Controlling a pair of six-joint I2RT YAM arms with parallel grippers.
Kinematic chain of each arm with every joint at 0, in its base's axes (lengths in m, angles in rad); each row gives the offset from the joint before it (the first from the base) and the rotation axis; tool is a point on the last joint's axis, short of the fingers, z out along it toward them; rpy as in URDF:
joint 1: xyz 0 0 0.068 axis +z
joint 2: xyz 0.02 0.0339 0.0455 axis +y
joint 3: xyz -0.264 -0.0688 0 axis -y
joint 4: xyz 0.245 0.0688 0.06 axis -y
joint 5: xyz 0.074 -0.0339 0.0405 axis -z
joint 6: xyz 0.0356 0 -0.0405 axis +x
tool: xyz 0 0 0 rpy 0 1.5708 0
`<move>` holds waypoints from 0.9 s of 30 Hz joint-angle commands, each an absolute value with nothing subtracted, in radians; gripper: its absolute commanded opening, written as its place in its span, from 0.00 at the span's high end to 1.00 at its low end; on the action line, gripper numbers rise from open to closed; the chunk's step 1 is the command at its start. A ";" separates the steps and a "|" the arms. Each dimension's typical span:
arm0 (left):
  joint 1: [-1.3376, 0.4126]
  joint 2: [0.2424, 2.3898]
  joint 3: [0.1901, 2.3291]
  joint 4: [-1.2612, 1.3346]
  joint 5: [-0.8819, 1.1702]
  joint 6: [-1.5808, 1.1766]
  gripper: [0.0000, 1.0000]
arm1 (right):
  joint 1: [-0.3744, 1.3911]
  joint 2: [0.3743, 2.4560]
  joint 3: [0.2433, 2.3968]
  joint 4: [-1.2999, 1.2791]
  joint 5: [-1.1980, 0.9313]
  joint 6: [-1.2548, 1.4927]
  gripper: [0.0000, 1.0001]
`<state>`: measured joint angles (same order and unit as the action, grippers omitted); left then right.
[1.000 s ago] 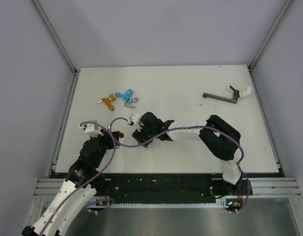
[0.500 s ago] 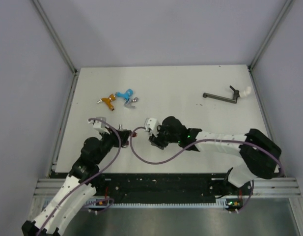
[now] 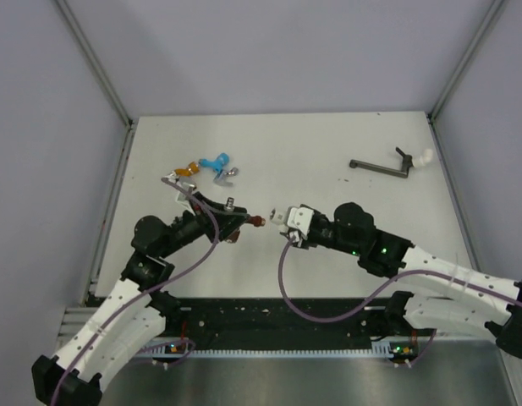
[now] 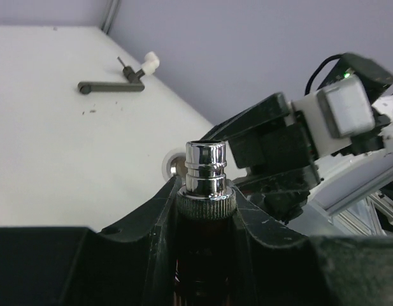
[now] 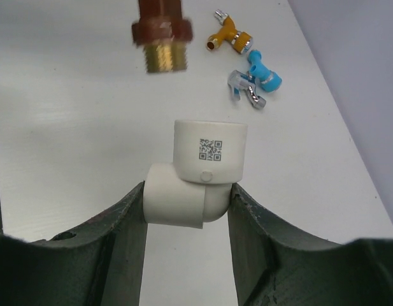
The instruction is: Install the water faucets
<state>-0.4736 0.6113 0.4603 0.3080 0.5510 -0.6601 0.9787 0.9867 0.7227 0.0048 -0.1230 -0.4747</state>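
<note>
My left gripper (image 3: 235,223) is shut on the dark red-brown faucet (image 3: 246,222) and holds it above the table, silvery tip (image 4: 206,168) up and brass thread (image 5: 165,56) toward the right gripper. My right gripper (image 3: 286,223) is shut on a small white elbow fitting (image 5: 199,171), whose open socket faces the thread across a short gap. The orange faucet (image 3: 186,172), light blue faucet (image 3: 214,161) and grey faucet (image 3: 228,175) lie together at the back left. They also show in the right wrist view: orange (image 5: 227,32), blue (image 5: 264,72), grey (image 5: 244,90).
A dark grey faucet (image 3: 381,167) with a white elbow (image 3: 424,157) on its end lies at the back right, near the table's right rail. It also shows in the left wrist view (image 4: 111,86). Purple cables loop from both arms over the front of the table.
The left gripper has lifted and carried the red-brown faucet to the right. The right arm has swung out to the right, and its elbow fitting now faces the faucet's thread.
</note>
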 commanded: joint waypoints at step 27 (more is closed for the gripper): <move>-0.374 0.732 0.488 0.655 0.700 -0.891 1.00 | 0.974 0.920 0.643 0.247 -0.178 -0.765 1.00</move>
